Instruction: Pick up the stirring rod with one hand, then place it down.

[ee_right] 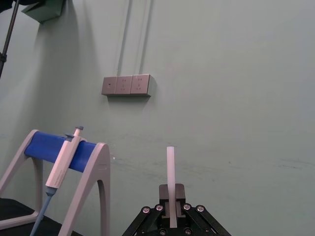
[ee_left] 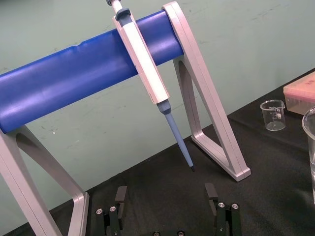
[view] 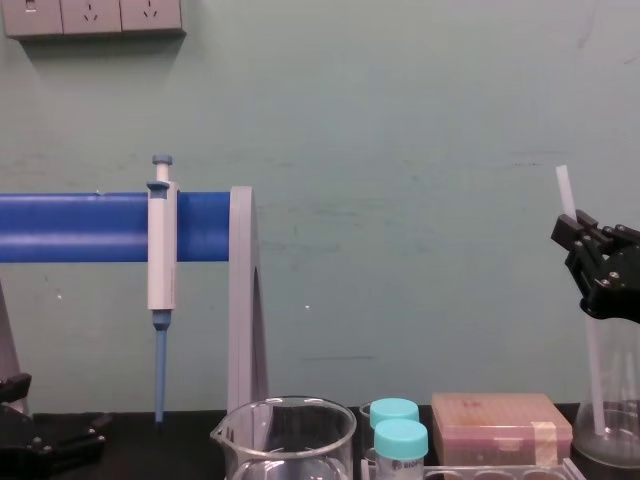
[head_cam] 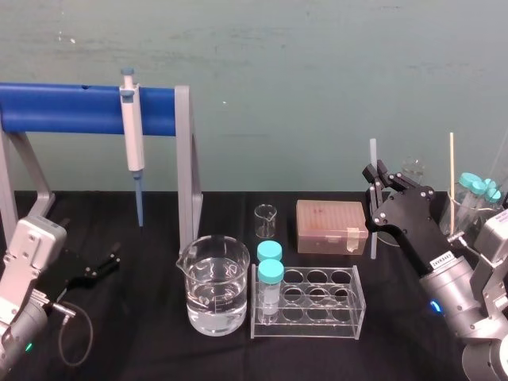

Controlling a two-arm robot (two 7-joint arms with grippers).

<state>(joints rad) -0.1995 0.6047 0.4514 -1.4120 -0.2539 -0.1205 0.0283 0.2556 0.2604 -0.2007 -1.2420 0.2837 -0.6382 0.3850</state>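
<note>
We are clamping the upright stirring rod [head_cam: 372, 151] in our right end effector [head_cam: 374, 178] at far right, while our left end effector [head_cam: 109, 260] is lying open at near left.

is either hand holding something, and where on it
The right hand grips the stirring rod above its middle, top end sticking out; the left hand holds nothing.

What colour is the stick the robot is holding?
Translucent white; the stirring rod shows best in the head view.
</note>
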